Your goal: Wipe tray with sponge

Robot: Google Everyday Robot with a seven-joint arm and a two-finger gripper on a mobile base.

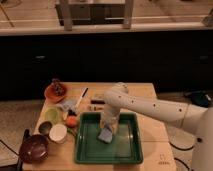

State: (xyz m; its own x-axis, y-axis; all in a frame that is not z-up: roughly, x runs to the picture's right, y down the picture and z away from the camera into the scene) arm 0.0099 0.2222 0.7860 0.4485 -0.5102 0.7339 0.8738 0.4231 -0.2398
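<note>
A large dark green tray [87, 152] with a raised rim lies on the front part of the wooden table. Inside it, near the middle, is a small light blue-grey sponge [105, 135]. My gripper [107, 127] comes down from the white arm into the tray and holds the sponge just above the tray floor. The gripper's lower part hides the upper edge of the sponge.
Left of the tray stand a dark brown bowl [34, 148], a white cup [58, 132], a green bowl [52, 115], an orange plate [55, 92] with food, a crumpled pale wrapper [67, 104] and an orange item [72, 121]. Small utensils [96, 104] lie behind the tray.
</note>
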